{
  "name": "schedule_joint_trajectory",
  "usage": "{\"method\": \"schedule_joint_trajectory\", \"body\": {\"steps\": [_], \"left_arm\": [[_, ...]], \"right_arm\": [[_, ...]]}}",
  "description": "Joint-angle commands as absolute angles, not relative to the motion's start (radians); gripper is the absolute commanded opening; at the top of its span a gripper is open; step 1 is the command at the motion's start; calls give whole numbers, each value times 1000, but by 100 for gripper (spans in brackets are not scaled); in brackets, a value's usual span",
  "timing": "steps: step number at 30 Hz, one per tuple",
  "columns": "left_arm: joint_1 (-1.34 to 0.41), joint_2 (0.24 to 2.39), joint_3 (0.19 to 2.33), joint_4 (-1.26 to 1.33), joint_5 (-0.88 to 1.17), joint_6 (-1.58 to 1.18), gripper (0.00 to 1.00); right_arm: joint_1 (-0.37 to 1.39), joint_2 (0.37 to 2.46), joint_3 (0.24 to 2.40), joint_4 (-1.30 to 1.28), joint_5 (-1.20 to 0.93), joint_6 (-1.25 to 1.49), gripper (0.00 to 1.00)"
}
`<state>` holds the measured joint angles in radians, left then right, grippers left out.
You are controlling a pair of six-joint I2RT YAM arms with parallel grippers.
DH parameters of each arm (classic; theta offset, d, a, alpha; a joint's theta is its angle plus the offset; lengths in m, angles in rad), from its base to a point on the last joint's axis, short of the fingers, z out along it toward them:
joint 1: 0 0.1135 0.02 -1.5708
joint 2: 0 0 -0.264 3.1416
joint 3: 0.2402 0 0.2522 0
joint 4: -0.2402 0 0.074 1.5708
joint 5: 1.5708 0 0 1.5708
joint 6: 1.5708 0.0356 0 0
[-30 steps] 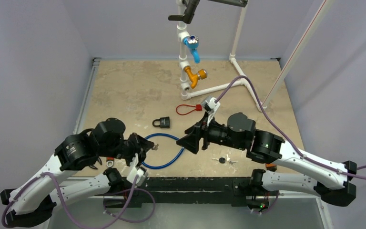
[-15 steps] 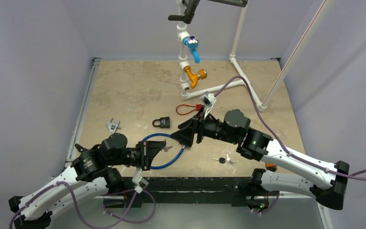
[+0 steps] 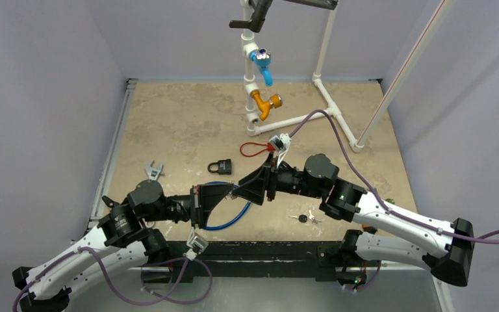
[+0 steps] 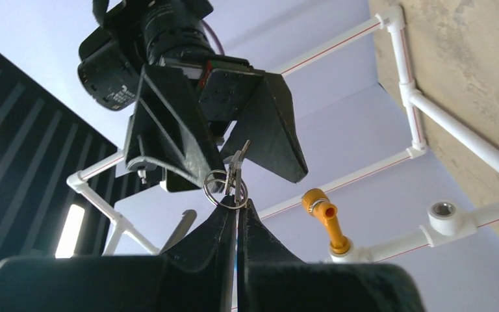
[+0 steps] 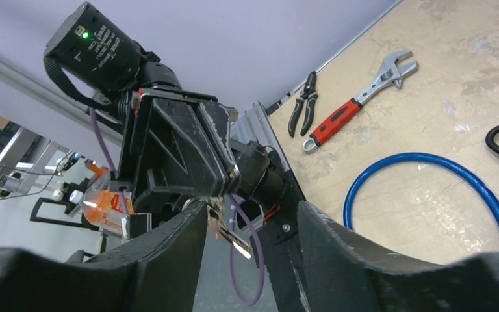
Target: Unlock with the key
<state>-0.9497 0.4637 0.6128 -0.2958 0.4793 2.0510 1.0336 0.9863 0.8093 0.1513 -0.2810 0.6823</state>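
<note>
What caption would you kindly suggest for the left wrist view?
Left gripper, shut on the key, holds it before the open right gripper.

**Surface** [image 3: 182, 117]: beige, mottled stone pattern. Items lying on it, placed from the padlock:

- Black padlock [image 3: 220, 167]: flat, about mid-surface.
- Red wire loop [image 3: 255, 148] with red tag: near, beyond and to the right.
- Blue cable [image 5: 421, 156], looped: just on the near side.
- Adjustable wrench [image 3: 153, 171], red handle: to the left.
- Black pliers [image 5: 302, 112]: beside the wrench.
- Small keys [image 3: 305, 218]: near-right, well apart.
- White pipe frame [image 3: 299, 119]: far right.
</note>
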Motion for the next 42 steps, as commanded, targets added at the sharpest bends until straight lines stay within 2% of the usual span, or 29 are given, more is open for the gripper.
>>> {"method": "schedule_joint_trajectory", "body": {"steps": [1, 16, 23, 28, 32, 33, 35, 36, 40, 42], "left_arm": [[-953, 438, 606, -225, 508, 2626, 0], [-953, 450, 596, -213, 427, 2583, 0], [-951, 457, 582, -205, 331, 2539, 0], [-951, 465, 577, -189, 276, 2508, 0], [-951, 472, 580, -172, 259, 2493, 0], [-951, 475, 580, -167, 256, 2494, 0], [-951, 478, 579, -160, 253, 2495, 0], [-951, 478, 578, -160, 253, 2497, 0], [-952, 479, 575, -158, 259, 2507, 0], [-951, 482, 575, -149, 263, 2509, 0]], "right_arm": [[1031, 925, 781, 198, -295, 697, 49], [1031, 884, 761, 246, -331, 709, 0], [1031, 821, 750, 231, -357, 695, 0], [1032, 802, 785, 64, -358, 626, 0], [1032, 811, 811, -79, -339, 577, 6], [1032, 811, 814, -95, -342, 569, 12], [1033, 811, 830, -129, -330, 552, 32], [1032, 809, 844, -145, -316, 542, 38], [1033, 794, 936, -194, -234, 489, 50], [1032, 793, 977, -181, -160, 465, 50]]}}
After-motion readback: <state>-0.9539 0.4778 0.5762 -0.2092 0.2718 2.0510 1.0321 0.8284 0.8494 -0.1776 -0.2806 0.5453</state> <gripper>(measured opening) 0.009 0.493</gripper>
